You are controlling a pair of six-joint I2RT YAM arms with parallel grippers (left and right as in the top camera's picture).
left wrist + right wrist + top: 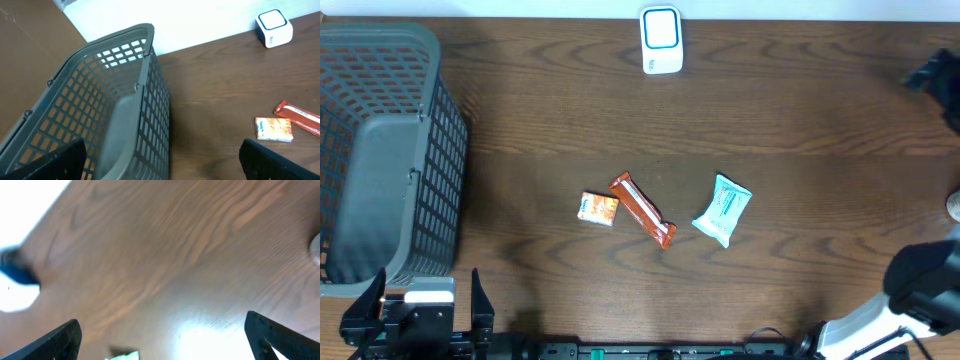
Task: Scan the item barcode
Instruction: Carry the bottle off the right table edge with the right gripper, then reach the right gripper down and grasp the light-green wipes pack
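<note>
Three items lie mid-table: a small orange packet, an orange-red bar and a teal packet, whose corner shows in the right wrist view. No barcode is readable on any of them. The white scanner with a blue face stands at the far edge. My left gripper is open and empty at the near left, beside the basket. My right gripper is open and empty over bare wood; its arm is at the near right.
A large grey mesh basket fills the left side of the table. My right gripper's dark fingers hover at the far right edge. A pale round thing shows at the right edge.
</note>
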